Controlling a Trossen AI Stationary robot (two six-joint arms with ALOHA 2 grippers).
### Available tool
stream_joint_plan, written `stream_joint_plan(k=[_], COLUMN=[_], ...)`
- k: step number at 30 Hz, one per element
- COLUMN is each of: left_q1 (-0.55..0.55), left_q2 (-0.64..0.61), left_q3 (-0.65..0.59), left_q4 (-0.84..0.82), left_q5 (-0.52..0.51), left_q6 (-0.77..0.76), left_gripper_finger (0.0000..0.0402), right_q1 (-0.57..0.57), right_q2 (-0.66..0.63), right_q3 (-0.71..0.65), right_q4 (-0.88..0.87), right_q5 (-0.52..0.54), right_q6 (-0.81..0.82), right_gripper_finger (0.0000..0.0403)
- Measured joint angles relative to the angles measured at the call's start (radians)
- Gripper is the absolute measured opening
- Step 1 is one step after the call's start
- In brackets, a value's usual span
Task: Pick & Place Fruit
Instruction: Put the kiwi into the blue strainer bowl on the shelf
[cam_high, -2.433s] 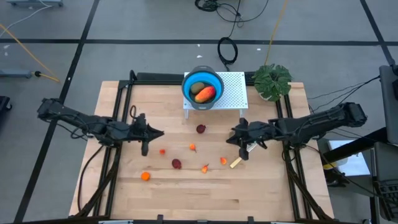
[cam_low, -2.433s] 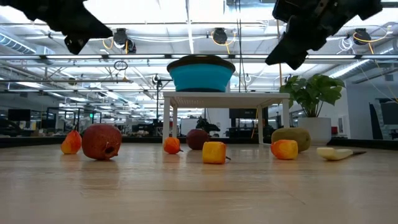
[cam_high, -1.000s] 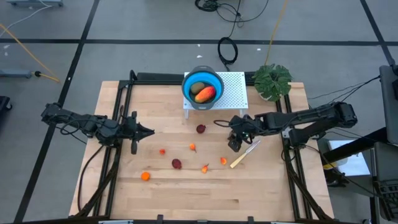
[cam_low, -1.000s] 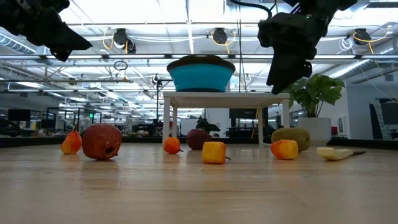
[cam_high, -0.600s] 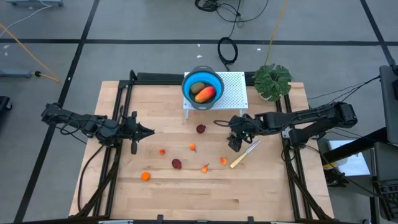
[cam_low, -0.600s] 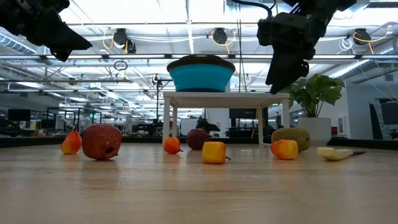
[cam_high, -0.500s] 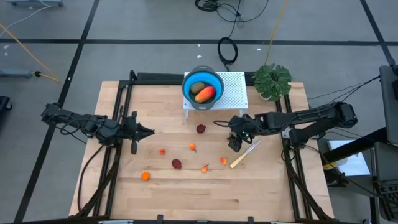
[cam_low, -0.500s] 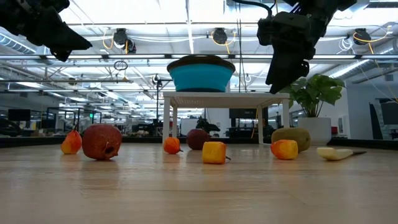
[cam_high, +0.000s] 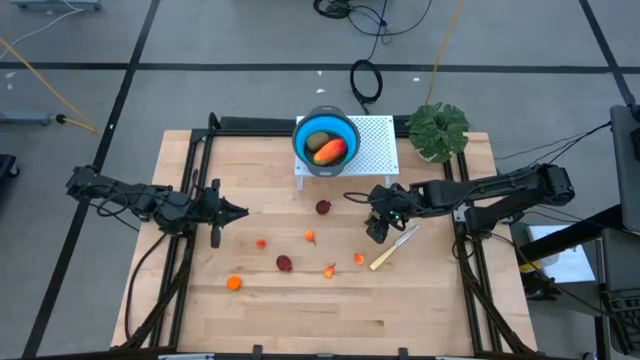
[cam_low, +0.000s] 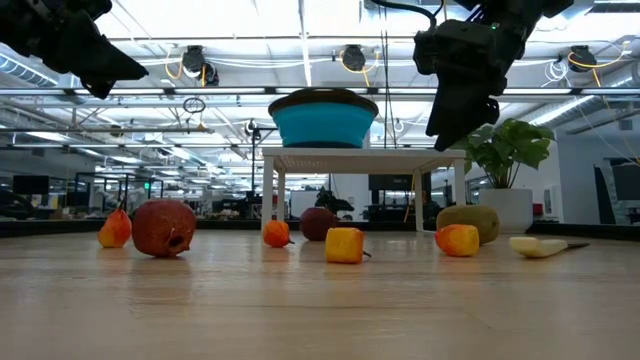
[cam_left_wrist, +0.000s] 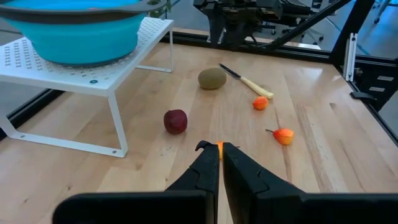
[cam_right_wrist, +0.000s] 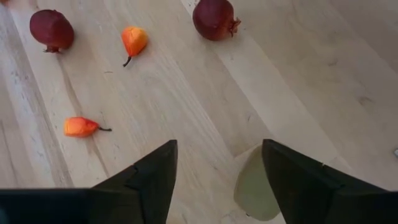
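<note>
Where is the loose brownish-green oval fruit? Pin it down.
In the left wrist view the brownish-green oval lies on the table beside the knife. From above, the right gripper covers it, its fingers open.

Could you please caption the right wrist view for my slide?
Open right hand poised over a green fruit, with red balls and orange bits on the table beyond.

In the high view the right end effector (cam_high: 376, 229) covers the brownish-green oval (cam_left_wrist: 212, 78) on the table. The right wrist view shows only that oval's pale edge between the fingers. The bowl's (cam_low: 325, 117) contents are hidden in the low view.
</note>
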Motion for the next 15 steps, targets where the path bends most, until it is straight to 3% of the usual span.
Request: stream_joint_plan(k=[5,9,15], left_q1=[0.0,0.0,0.0], left_q2=[0.0,0.0,0.0], left_q3=[0.0,0.0,0.0], left_q4=[0.0,0.0,0.0], left_q5=[0.0,0.0,0.0], left_q6=[-0.001,-0.003,-0.003], left_gripper_finger=[0.0019,0.0019,0.0019], right_q1=[0.0,0.0,0.0], right_q2=[0.0,0.0,0.0], right_q3=[0.0,0.0,-0.006], right_q4=[-0.012,-0.048,-0.069], right_q5=[0.006,0.057,0.053], right_q6=[0.001,0.033,0.051], right_gripper_finger=[0.0258,0.0301,0.0358])
